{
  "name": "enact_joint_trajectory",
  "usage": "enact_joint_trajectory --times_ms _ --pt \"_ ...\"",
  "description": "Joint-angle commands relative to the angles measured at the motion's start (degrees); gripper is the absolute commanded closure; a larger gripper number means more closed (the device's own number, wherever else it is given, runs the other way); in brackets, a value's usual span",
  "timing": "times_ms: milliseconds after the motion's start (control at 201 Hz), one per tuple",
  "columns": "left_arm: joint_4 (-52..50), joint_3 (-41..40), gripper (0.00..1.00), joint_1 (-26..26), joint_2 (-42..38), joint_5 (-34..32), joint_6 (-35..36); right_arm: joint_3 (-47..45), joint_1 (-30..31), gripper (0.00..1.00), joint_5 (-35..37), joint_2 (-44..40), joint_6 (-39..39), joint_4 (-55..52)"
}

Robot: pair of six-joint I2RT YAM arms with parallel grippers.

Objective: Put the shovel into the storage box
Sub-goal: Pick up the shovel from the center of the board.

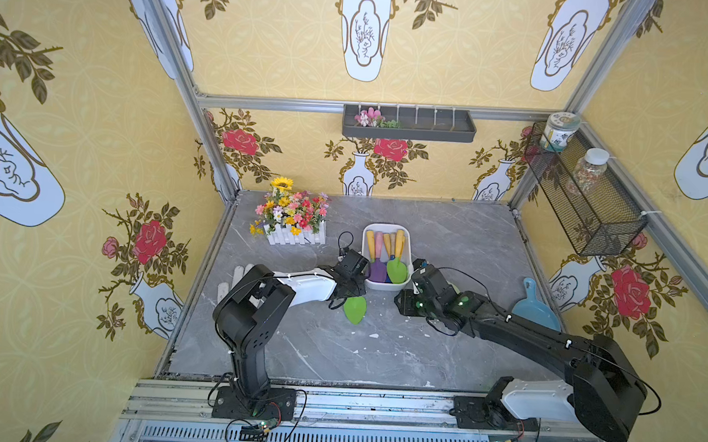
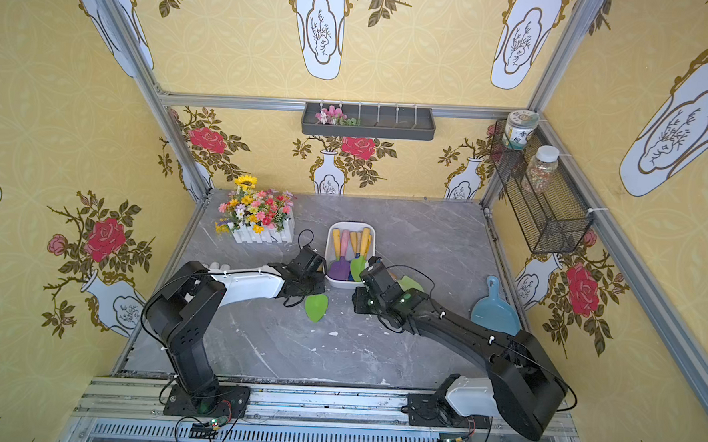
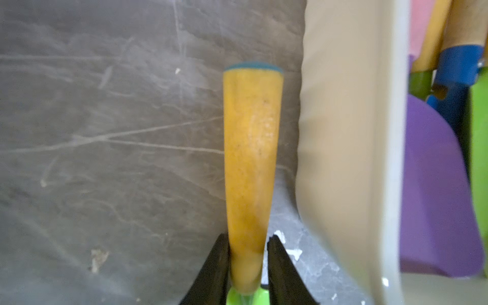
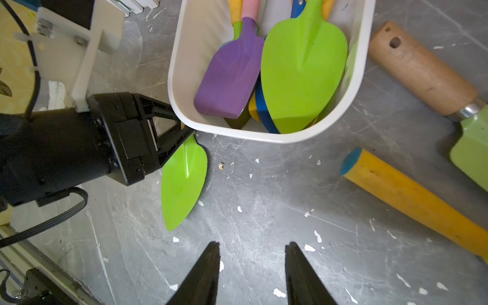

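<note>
Shovel point(image 3: 250, 171) in left claw point(image 3: 248, 239) beside storage box point(image 3: 343, 132)

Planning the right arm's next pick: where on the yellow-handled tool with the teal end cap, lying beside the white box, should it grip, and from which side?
Grip the yellow handle near its teal-capped end, from above, jaws across its width. It lies flat on the table, round and straight. Farther along, the pale green blade sits close on one side.
</note>
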State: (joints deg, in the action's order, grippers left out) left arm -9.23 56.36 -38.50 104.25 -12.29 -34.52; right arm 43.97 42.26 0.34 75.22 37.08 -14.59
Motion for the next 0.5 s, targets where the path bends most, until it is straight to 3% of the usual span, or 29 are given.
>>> enact_joint_trajectory --times_ms 0,498 --pt "-6.14 -0.46 0.71 0.00 1.20 -0.97 0.26 -0.10 0.01 0.55 0.54 0.02 0.00 1.89" --pt "-6.84 -5.24 0.89 -0.17 -4.10 -2.78 -0.30 0.27 0.00 0.55 0.54 0.28 -0.04 2.02"
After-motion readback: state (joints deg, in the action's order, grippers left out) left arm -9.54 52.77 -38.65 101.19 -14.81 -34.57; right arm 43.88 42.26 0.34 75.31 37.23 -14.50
